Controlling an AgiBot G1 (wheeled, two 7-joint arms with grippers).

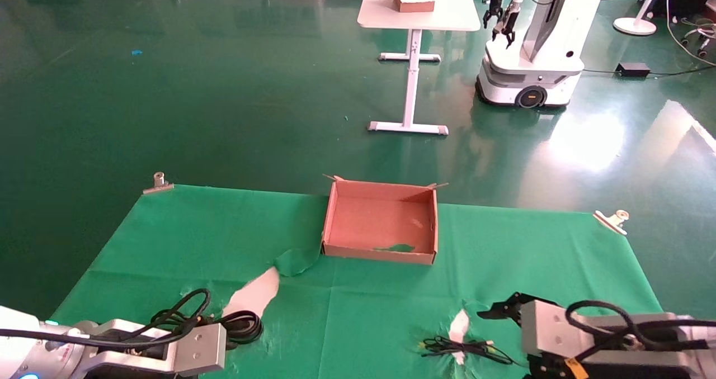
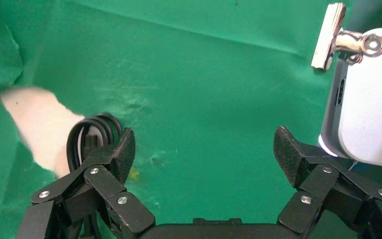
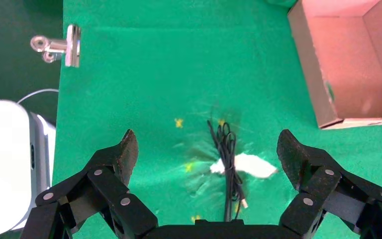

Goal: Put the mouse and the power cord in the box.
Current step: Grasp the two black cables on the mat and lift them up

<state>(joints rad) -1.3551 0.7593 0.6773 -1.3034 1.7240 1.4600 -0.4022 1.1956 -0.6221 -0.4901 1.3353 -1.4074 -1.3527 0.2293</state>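
Observation:
The box (image 1: 380, 251) is shallow brown cardboard and stands open and empty at the middle of the green cloth's far edge; it also shows in the right wrist view, box (image 3: 309, 69). The power cord (image 1: 244, 324) lies in black loops at the front left. My left gripper (image 2: 204, 149) is open just beside the power cord (image 2: 90, 134), with only cloth between its fingers. My right gripper (image 3: 206, 149) is open over a bundled thin black wire (image 3: 227, 159), which also shows in the head view, wire (image 1: 467, 347). The mouse's body is out of view.
The cloth is torn, showing white patches (image 1: 254, 296) near the cord and under the wire. Metal clips (image 1: 158, 182) (image 1: 612, 220) hold the cloth's far corners. Beyond the table stand another robot (image 1: 531, 49) and a white table (image 1: 442, 15) on the green floor.

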